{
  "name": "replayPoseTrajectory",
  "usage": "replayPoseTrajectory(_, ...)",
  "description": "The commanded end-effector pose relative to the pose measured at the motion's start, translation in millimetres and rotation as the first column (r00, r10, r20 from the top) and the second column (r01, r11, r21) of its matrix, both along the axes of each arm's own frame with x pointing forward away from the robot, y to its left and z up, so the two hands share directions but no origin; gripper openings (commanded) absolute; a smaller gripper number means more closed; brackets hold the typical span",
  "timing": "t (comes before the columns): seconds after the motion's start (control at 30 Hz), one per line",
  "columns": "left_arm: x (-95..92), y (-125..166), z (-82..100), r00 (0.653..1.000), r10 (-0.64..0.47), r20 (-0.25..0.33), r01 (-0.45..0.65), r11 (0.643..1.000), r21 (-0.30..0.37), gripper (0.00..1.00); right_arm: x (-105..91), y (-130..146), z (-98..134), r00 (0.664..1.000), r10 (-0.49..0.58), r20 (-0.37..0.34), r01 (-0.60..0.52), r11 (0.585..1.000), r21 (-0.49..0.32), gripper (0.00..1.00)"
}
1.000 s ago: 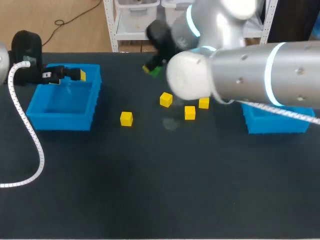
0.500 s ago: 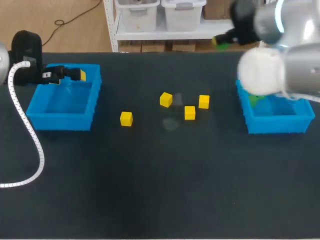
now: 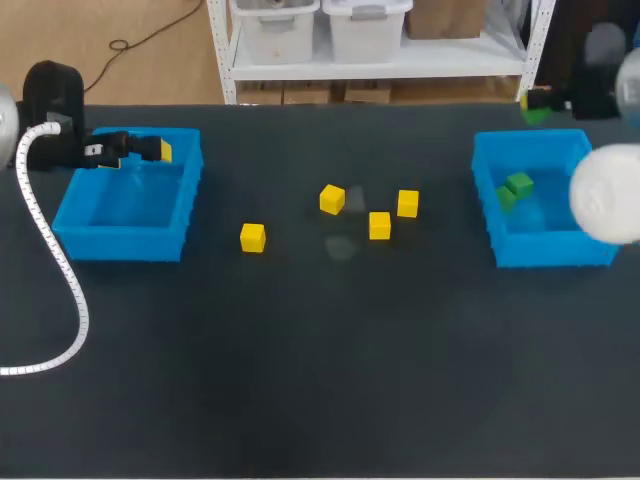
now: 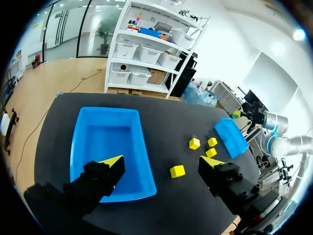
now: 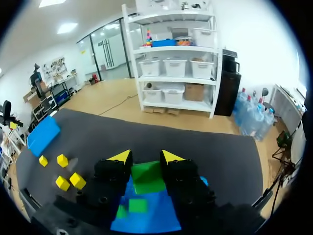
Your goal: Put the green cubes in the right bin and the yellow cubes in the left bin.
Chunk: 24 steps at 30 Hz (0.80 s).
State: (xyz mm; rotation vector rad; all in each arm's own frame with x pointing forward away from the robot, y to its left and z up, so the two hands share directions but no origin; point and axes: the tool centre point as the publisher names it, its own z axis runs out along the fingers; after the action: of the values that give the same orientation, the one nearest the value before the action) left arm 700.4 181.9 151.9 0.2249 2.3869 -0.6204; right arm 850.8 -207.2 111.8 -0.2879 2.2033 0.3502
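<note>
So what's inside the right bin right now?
The right bin holds two green cubes, close together near its inner wall. The right arm covers the bin's right side, so anything there is hidden.

Four cubes (image 3: pixel 332 199) on the table (image 3: pixel 320 350) between left bin (image 3: pixel 120 244) and right bin (image 3: pixel 555 250), two cubes (image 3: pixel 517 186) inside the latter

Pincer (image 4: pixel 162 161) spread wide above left bin (image 4: pixel 105 142) edge; four yellow cubes (image 4: pixel 177 171) nearby; right bin (image 4: pixel 231 137) beyond.
</note>
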Motion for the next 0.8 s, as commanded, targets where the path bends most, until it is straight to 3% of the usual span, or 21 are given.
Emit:
replayPoseTrajectory(0.03,-0.2,2,-1.8,1.000,-0.006,0.007,0.006,1.000,-0.009,1.00,-50.3,-22,36,0.998,-0.067,0.004,0.068,0.996,-0.050,0.00)
replayPoseTrajectory(0.2,-0.2,2,-1.8,1.000,-0.006,0.007,0.006,1.000,-0.009,1.00,-52.9,-16,34,0.999,-0.054,-0.009,0.053,0.997,-0.059,0.00)
replayPoseTrajectory(0.4,-0.2,2,-1.8,1.000,-0.006,0.007,0.006,1.000,-0.009,1.00,-55.8,2,14,0.997,0.002,-0.078,-0.009,0.996,-0.088,0.00)
replayPoseTrajectory(0.6,-0.2,2,-1.8,1.000,-0.006,0.007,0.006,1.000,-0.009,1.00,-54.2,10,4,0.995,0.011,-0.095,-0.020,0.996,-0.091,0.00)
replayPoseTrajectory(0.7,-0.2,2,-1.8,1.000,-0.006,0.007,0.006,1.000,-0.009,1.00,-53.6,11,3,0.996,0.011,-0.093,-0.019,0.995,-0.094,0.23)
replayPoseTrajectory(0.73,-0.2,2,-1.8,1.000,-0.006,0.007,0.006,1.000,-0.009,1.00,-53.5,11,2,0.996,0.014,-0.085,-0.021,0.996,-0.088,0.71)
replayPoseTrajectory(0.77,-0.2,2,-1.8,1.000,-0.006,0.007,0.006,1.000,-0.009,1.00,-54.0,11,2,0.996,0.014,-0.085,-0.021,0.996,-0.086,1.00)
replayPoseTrajectory(0.8,-0.2,2,-1.8,1.000,-0.006,0.007,0.006,1.000,-0.009,1.00,-54.8,11,1,0.997,0.020,-0.078,-0.026,0.997,-0.076,1.00)
